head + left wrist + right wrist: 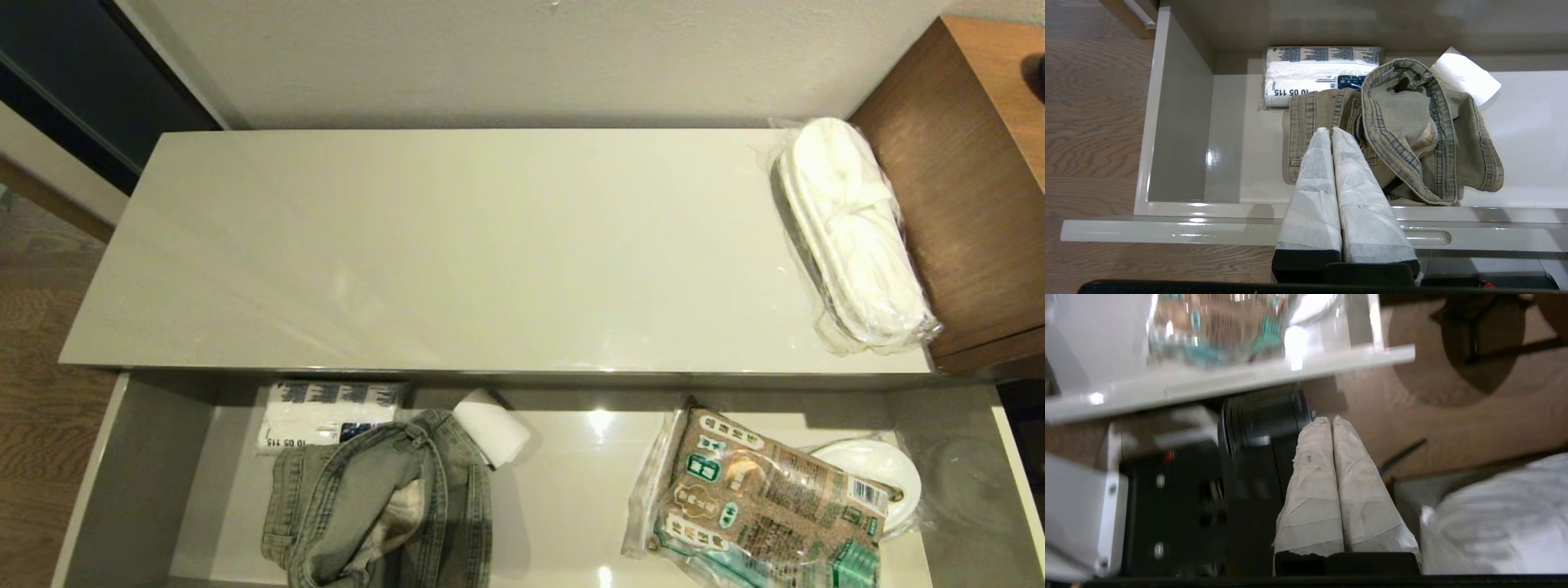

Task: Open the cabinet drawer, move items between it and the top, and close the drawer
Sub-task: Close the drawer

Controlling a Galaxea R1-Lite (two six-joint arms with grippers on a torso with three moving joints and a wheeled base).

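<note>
The left gripper [1329,130], fingers pressed together and empty, hovers above the denim garment [1404,134] lying in the open cabinet drawer [1180,122].

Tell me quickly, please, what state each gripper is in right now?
Left gripper: closed, holding nothing, above the denim garment.
Right gripper: closed, holding nothing, below the drawer front.

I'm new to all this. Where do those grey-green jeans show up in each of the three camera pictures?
Head view: the jeans lie crumpled in the open drawer, lower left, below the cabinet top.
Left wrist view: the jeans sit centre-right, just beyond the shut left end effector.
Right wrist view: only a sliver of them, at the left edge.
Shared landmark: the white paper roll beside the jeans, in the head and left wrist views.
</note>
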